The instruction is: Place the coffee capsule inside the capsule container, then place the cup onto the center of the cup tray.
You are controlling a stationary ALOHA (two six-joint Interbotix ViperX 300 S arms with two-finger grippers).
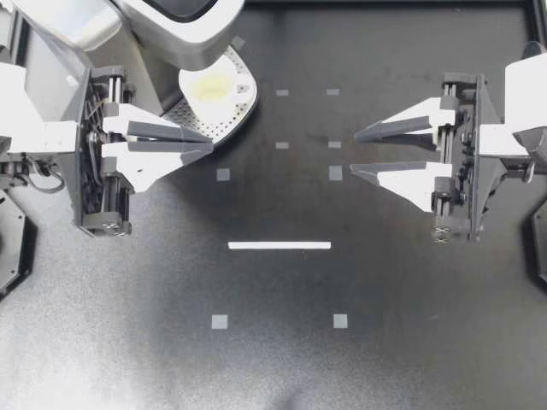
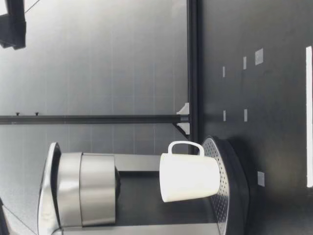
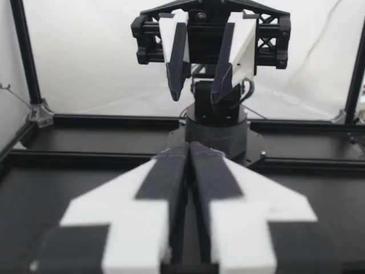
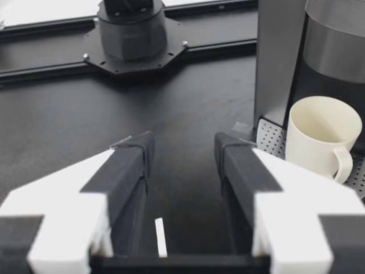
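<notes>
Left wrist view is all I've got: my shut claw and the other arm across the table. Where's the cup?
Observer: The cup stands upright on the perforated cup tray, under the coffee machine head.
Operator: Handle direction?
Observer: The handle points toward the right arm's side of the table.
Operator: How close is my claw to it?
Observer: In the top view the left claw has its tips at the tray's edge, short of the cup. The right claw is open and far off across the table.
</notes>
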